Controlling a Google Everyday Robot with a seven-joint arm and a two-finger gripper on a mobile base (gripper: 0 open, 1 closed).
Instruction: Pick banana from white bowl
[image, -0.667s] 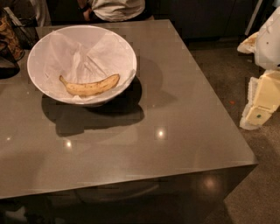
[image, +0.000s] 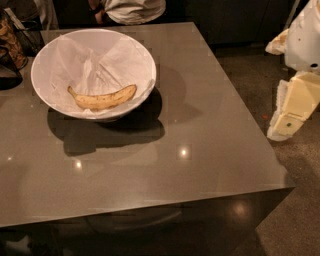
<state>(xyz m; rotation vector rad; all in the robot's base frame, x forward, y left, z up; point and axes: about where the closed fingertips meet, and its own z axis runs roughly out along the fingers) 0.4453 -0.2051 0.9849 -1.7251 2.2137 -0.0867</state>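
The white bowl (image: 50, 60) stands at the far left of the grey table, lined with crinkled white paper. The yellow, brown-speckled banana (image: 102, 98) lies curved in the bowl's near side, its stem end pointing left. My gripper (image: 289, 116) is a cream and white piece at the right edge of the view. It hangs beyond the table's right edge, well apart from the bowl and the banana.
The grey table (image: 200, 150) has a glossy top with its right and near edges in view. A person in a light shirt (image: 132, 9) sits behind the far edge. A dark bag (image: 12, 45) stands left of the bowl.
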